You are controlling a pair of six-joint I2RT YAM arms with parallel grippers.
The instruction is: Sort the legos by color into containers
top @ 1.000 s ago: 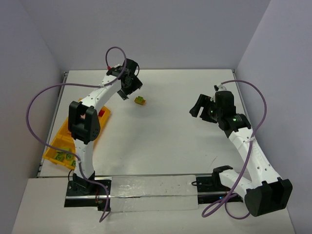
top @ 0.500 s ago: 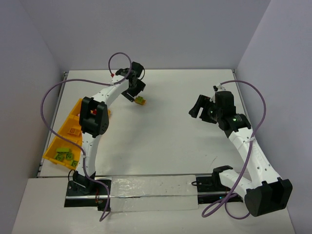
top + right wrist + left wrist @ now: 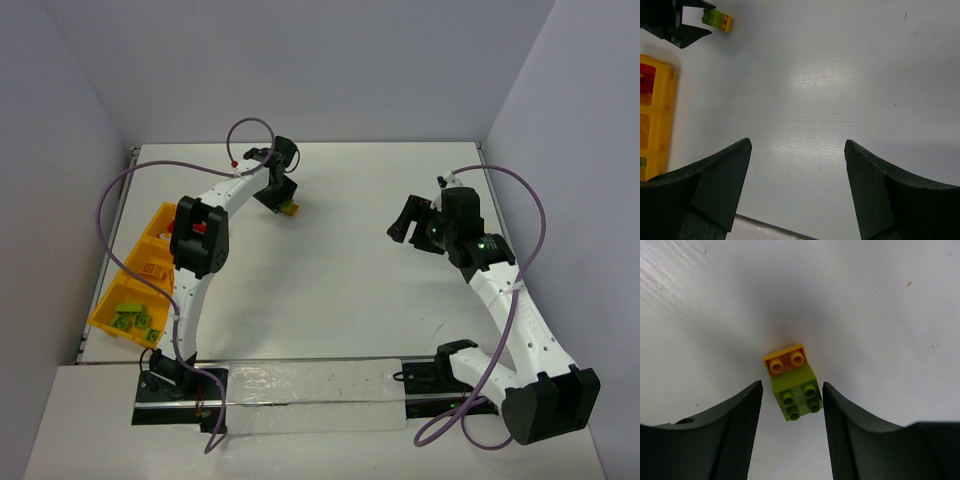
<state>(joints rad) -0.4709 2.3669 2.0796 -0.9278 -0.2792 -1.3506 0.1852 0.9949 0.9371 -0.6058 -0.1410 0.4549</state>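
A two-colour lego clump (image 3: 794, 395), a lime green brick stuck to a yellow one, lies on the white table at the back left (image 3: 289, 208). My left gripper (image 3: 792, 385) hangs over it, open, with a finger on each side of the green brick; the right finger is almost against it and a gap shows on the left. The orange-yellow tray of containers (image 3: 108, 297) lies along the left edge, with green legos (image 3: 132, 320) in its nearest compartment and a red one (image 3: 646, 77) in the far one. My right gripper (image 3: 797, 145) hovers open and empty at mid right (image 3: 405, 222).
The left arm's elbow (image 3: 197, 235) covers part of the tray's far end. Purple cables loop above both arms. A metal rail with the arm bases (image 3: 310, 385) runs along the near edge. Walls close in the table on the back and both sides.
The left gripper has moved right and down onto the clump, and its jaws have narrowed around the clump. The right arm has stayed still.
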